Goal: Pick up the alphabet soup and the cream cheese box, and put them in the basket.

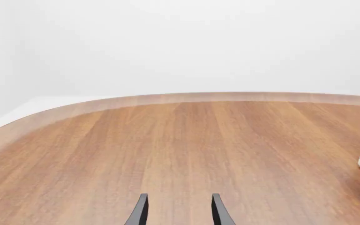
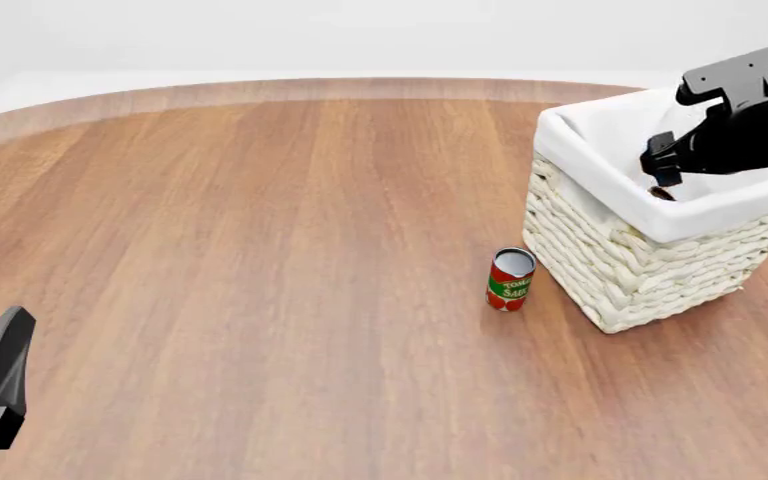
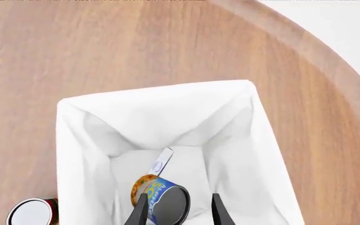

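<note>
Right gripper [image 3: 180, 213] hangs over basket [image 3: 73, 140], fingers apart, gripping nothing as far as I see. Soup can [image 3: 161, 199] lies on side in basket bottom, cream cheese box [image 3: 161, 161] on edge against liner just beside it. My worry: arm pulling out low snags liner rim, drags basket into tomato can [image 2: 510, 279] close by. Left gripper [image 1: 180, 213] parked low over bare table [image 1: 167, 154], fingers apart, holding nothing.

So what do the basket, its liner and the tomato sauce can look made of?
The basket looks like cream-white woven wicker, judging by its ribbed, braided rows. Its liner looks like soft white cloth, matte and creased. The tomato sauce can seems to be metal, with a shiny silver top and a glossy red-and-green label.
</note>
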`<state>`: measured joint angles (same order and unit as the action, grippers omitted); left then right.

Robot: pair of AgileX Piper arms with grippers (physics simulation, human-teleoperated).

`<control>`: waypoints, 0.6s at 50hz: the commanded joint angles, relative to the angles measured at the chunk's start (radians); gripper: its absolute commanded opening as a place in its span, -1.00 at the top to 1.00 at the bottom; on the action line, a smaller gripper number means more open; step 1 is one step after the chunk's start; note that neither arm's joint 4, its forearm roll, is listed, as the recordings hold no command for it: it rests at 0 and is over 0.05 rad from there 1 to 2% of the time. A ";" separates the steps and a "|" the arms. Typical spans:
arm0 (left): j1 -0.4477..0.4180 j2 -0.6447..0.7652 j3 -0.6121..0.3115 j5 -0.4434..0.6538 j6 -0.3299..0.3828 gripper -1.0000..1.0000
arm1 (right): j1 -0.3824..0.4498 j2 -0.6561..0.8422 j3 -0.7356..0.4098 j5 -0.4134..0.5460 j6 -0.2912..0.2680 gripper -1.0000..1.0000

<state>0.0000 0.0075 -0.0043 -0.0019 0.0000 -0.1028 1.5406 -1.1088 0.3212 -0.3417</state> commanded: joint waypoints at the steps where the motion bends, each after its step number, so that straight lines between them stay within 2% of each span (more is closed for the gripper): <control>1: 0.000 0.000 0.000 0.000 0.000 -1.00 | 0.000 -0.007 0.000 0.001 0.004 -1.00; 30: 0.000 0.000 0.000 0.000 0.000 -1.00 | 0.033 -0.130 0.040 0.057 0.044 -1.00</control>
<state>0.0000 0.0075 -0.0043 -0.0019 0.0000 -0.0820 1.4607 -1.0836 0.3559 -0.3122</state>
